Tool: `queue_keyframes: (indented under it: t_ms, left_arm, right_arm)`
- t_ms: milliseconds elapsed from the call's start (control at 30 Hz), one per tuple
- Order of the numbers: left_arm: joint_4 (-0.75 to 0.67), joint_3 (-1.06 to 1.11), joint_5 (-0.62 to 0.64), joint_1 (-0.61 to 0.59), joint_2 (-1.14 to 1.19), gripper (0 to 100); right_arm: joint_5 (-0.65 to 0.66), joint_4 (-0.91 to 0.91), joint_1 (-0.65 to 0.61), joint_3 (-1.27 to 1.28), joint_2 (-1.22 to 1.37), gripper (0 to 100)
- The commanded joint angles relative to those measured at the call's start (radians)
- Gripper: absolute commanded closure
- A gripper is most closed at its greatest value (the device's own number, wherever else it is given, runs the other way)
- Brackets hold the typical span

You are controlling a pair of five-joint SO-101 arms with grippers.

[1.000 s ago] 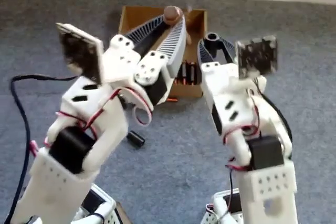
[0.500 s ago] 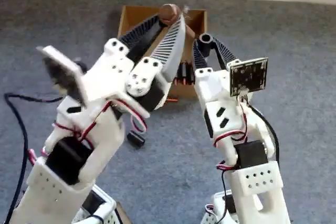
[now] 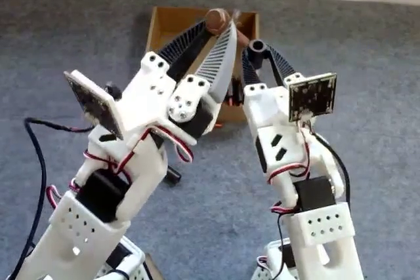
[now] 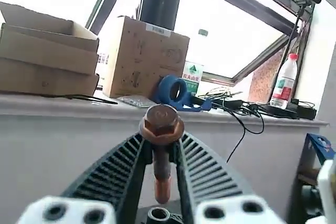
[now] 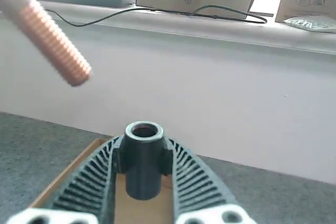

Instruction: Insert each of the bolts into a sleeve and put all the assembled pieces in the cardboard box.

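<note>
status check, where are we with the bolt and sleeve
Left gripper shut on bolt. Right gripper shut on sleeve. Bolt tip short of sleeve mouth, not in. Nothing between.

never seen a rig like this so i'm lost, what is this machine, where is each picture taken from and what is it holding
These are two small robot arms side by side, each ending in a two-fingered gripper. The high view comes from a fixed camera that looks down on both. The other two pictures come from a camera on each arm's wrist, looking along its fingers. The left gripper is shut on a copper bolt, gripped just under its head. The right gripper is shut on a dark sleeve, a short tube. Both are by an open cardboard box on a grey table. A spare sleeve lies loose there.
</note>
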Motion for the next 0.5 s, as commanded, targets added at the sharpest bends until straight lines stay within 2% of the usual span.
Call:
queue_keyframes:
  t_ms: [0, 133, 233, 367, 467]
  left_arm:
    - [-0.029, -0.05, 0.0, 0.012, -0.016, 99]
    - [-0.025, -0.065, -0.005, 0.01, -0.021, 99]
    - [-0.011, 0.041, -0.011, 0.008, -0.025, 99]
    - [-0.009, 0.068, -0.155, 0.019, -0.025, 99]
    - [0.002, 0.031, -0.176, 0.018, -0.022, 99]
  right_arm:
    - [-0.009, -0.025, -0.01, -0.005, -0.027, 99.2]
    - [-0.009, -0.025, -0.01, -0.005, -0.027, 99.2]
    - [-0.009, -0.025, -0.01, -0.005, -0.027, 99.2]
    - [-0.009, -0.027, -0.01, -0.005, -0.025, 99.2]
    - [-0.009, -0.027, -0.021, -0.005, -0.025, 99.2]
